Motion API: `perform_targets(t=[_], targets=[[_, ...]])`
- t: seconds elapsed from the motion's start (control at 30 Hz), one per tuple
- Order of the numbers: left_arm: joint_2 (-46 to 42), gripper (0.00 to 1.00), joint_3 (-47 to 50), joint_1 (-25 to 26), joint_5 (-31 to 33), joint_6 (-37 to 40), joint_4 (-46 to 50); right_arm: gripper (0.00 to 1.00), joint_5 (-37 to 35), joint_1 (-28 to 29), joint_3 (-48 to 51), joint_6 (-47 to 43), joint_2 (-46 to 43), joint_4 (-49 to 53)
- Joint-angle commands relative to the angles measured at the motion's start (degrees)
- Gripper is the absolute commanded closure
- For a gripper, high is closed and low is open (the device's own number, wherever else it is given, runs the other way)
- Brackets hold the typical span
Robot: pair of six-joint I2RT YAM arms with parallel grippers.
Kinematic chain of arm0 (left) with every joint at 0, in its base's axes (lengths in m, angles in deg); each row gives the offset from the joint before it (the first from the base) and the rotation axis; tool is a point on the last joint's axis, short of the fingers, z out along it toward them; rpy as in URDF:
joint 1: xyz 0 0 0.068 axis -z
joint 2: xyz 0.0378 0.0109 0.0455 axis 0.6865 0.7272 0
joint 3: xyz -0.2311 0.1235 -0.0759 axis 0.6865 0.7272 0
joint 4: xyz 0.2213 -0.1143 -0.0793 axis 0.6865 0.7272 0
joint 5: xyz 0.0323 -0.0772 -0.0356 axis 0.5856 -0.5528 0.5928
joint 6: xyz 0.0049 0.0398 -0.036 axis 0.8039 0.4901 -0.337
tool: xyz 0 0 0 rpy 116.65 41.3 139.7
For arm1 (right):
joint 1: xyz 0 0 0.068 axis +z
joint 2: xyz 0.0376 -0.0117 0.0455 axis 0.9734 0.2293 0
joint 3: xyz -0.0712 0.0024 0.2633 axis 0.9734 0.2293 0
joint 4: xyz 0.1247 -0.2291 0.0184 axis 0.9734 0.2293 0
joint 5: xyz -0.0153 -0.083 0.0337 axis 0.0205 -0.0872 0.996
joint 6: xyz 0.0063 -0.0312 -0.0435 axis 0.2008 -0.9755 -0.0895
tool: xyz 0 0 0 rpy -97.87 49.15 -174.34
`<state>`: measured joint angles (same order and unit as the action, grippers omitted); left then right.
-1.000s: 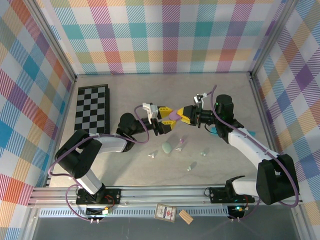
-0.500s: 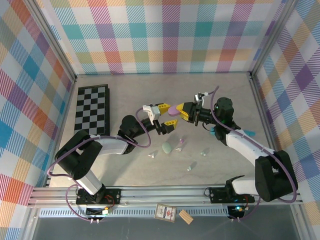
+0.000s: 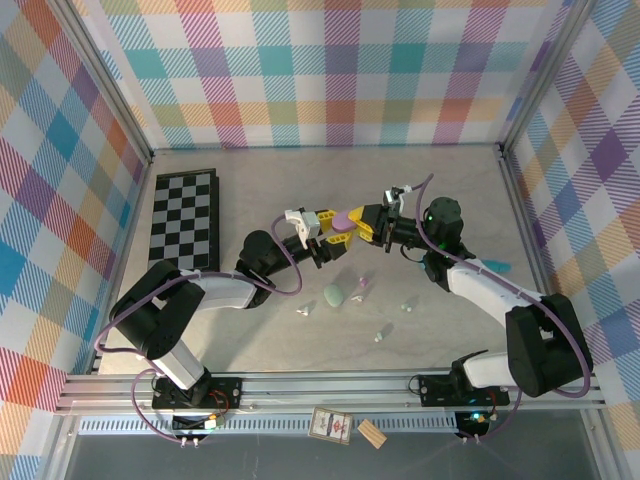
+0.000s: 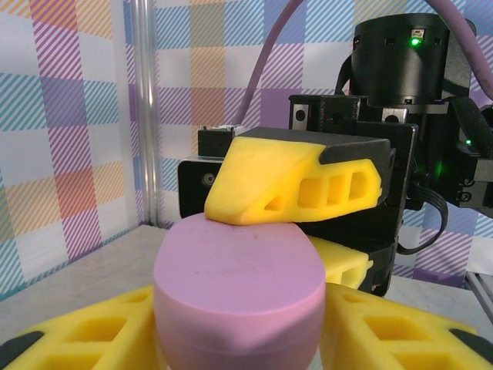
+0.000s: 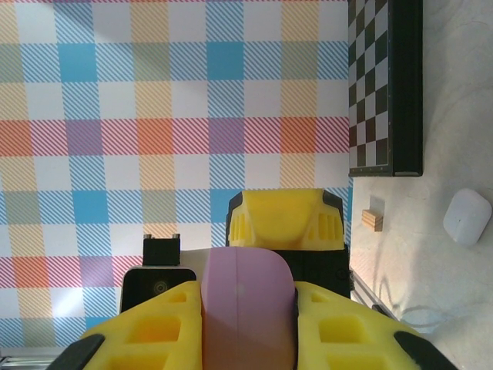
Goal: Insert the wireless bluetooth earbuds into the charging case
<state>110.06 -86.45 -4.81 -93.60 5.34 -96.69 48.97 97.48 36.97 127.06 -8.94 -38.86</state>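
Lilac case (image 3: 345,219): is hanging in the air above the table (image 3: 260,180), pinched between the left gripper (image 3: 333,228) and the right gripper (image 3: 360,226), which are meeting nose to nose.
Right gripper: is clamping the lilac case between its yellow fingers (image 5: 312,304); the case is filling the gap between them in the right wrist view.
Left gripper: is grasping the same case from the opposite side; in the left wrist view its own fingers (image 4: 127,308) are lying against both flanks of the case.
Earbuds: the four tiny pale earbuds are lying loose on the table below the grippers, outside any case. One earbud (image 3: 305,310) is lying at the left, one (image 3: 362,287) just under the grippers, one (image 3: 407,306) to the right, and one (image 3: 380,335) nearest the arm bases.
Mint case (image 3: 333,295): is lying on the table between the two leftmost earbuds.
Teal wand (image 3: 497,265): is lying near the right wall, beside the right arm.
Checkerboard (image 3: 183,218): is lying flat at the left, well apart from the rest.
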Motion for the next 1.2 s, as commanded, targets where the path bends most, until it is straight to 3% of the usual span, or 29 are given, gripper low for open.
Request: perform_targets(t=[0.0,0.3,0.53,0.63,0.8,0.93,1.07,1.17], targets=[[-1.3,0.54,-0.8,0.3,-1.2,1.1,-2.3,0.84,-0.5,0.5,-0.1,0.2,0.2,-1.9],[-1.5,0.66,-0.8,0.3,-1.7,1.0,-2.3,0.8,-0.6,0.6,-0.8,-1.3,-0.6,1.8],[-2.7,0.68,0.6,-0.4,-4.1,-0.2,-2.0,0.39,-2.4,0.2,-6.1,-16.8,-5.1,21.9],[-4.0,0.68,2.0,-1.1,-5.9,-1.0,-1.9,0.29,-5.2,0.2,-10.7,-28.5,-6.6,36.0],[-5.8,0.69,3.6,-2.8,-11.8,-3.8,-1.6,0.16,-11.1,0.4,-20.7,-55.2,-8.2,58.5],[-6.1,0.69,4.0,-4.1,-16.4,-5.5,-1.3,0.11,-12.7,1.9,-25.5,-76.0,-9.5,67.7],[-6.6,0.69,4.4,-4.6,-17.9,-5.8,-1.2,0.06,-15.2,6.4,-24.8,-96.3,-12.8,69.8],[-7.0,0.69,4.2,-4.7,-18.7,-6.1,-0.9,0.04,-17.9,9.3,-23.5,-103.2,-14.0,68.4]])
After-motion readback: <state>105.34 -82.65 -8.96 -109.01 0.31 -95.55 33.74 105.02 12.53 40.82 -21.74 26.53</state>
